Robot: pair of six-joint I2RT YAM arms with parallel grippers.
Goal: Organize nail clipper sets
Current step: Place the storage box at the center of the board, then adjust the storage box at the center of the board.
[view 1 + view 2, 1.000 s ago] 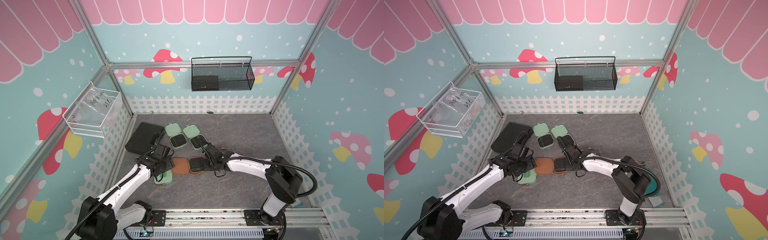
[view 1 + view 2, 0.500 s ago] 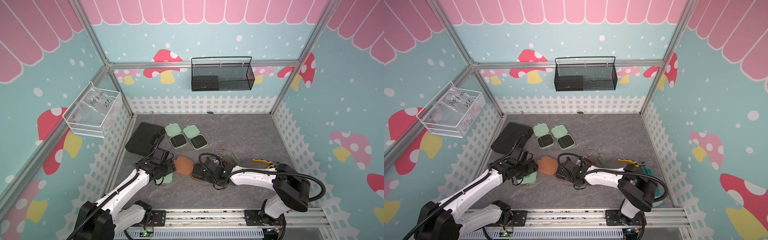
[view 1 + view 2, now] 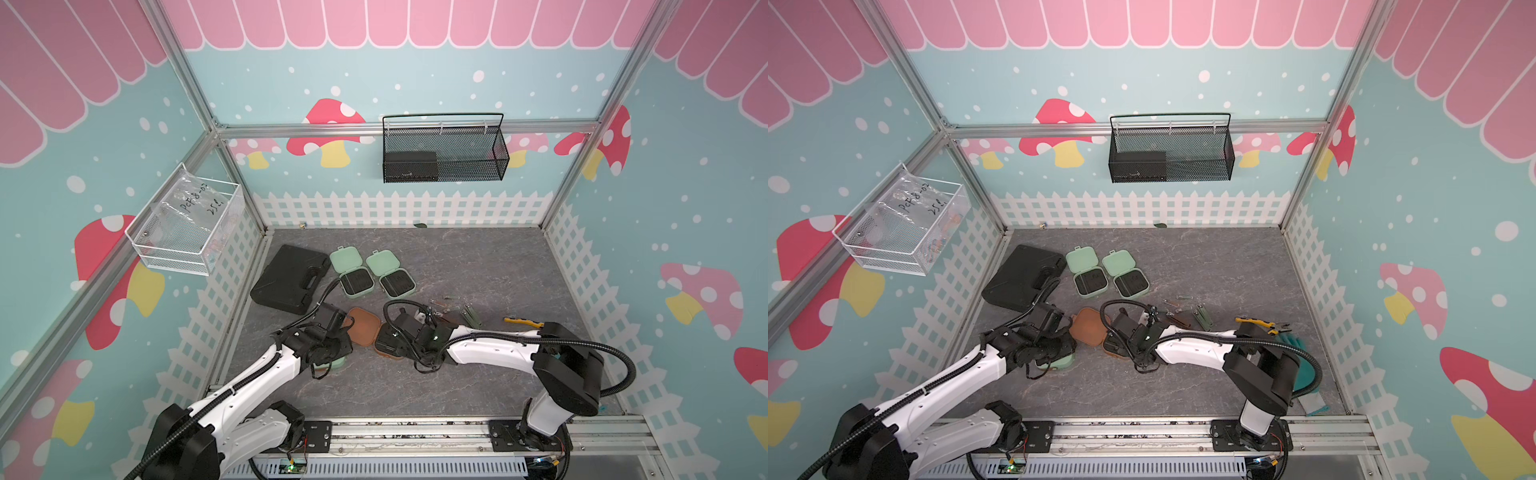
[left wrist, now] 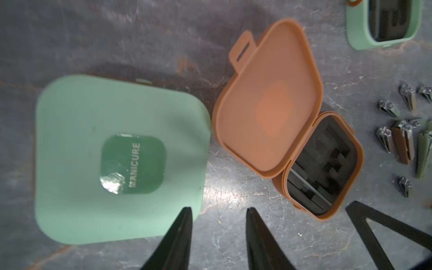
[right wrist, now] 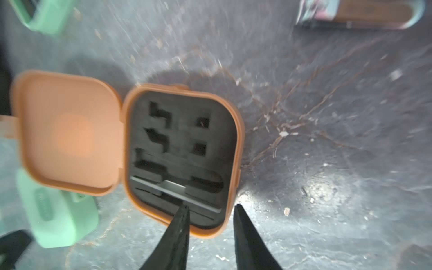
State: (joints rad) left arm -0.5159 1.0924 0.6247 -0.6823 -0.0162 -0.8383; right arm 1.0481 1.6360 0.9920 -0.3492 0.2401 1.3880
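Brown case: we find the brown case (image 3: 365,331) lying open on the grey tabletop (image 3: 478,266) between the two grippers, its lid flat toward the left arm. Its black insert (image 5: 182,135) shows empty slots and one silver strip (image 5: 174,187) lying in it.
Closed mint case: the closed mint case (image 4: 121,159) sits just beside the brown lid, its "MANICURE" label up. In both top views the left arm's wrist largely hides it.
Open mint cases: the first open mint case (image 3: 345,258) and the second open mint case (image 3: 383,262) lie side by side toward the back, lids flat.
Loose clippers: the loose clippers (image 3: 471,316) lie scattered on the right arm's side of the brown case, apart from it.
Black case: the black case (image 3: 291,278) lies closed, just beside the first open mint case.
Left gripper: the left gripper (image 4: 218,210) has its jaws modestly parted over bare tabletop and holds nothing. One fingertip (image 4: 185,217) overlaps a corner of the closed mint case. We cannot tell whether it touches.
Right gripper: the right gripper (image 5: 210,207) has its jaws apart, straddling the brown case's wall, one fingertip (image 5: 183,217) over the insert. We see nothing held.
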